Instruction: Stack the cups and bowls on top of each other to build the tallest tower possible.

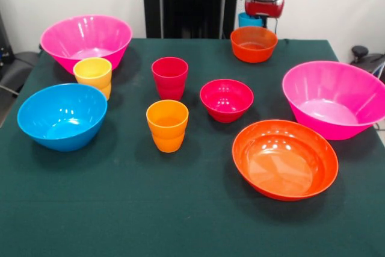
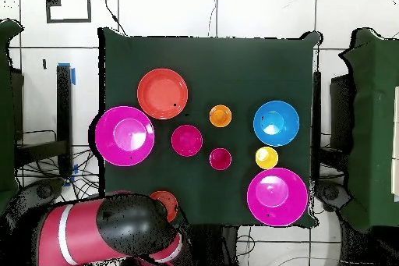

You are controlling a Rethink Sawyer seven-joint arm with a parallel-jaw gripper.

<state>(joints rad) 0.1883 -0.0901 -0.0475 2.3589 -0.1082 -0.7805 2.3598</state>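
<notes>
The blue cup [image 1: 249, 20] stands at the table's far edge, behind the small orange bowl [image 1: 253, 43], and is mostly hidden. My gripper [image 1: 264, 11] is down at it and closed on it. The red cup [image 1: 169, 76], orange cup [image 1: 167, 124] and yellow cup [image 1: 92, 75] stand upright and apart. One pink bowl [image 1: 86, 39] is far left, the other [image 1: 334, 97] at the right. The blue bowl [image 1: 62, 115], magenta-red bowl [image 1: 226, 99] and large shallow orange bowl [image 1: 284, 158] sit apart. Nothing is stacked.
The green-covered table [image 1: 120, 209] bears everything. In the overhead view my arm [image 2: 117, 232] covers part of the small orange bowl [image 2: 164, 203] at the table's bottom edge. The pedestal's black column [image 1: 186, 1] stands behind the far edge.
</notes>
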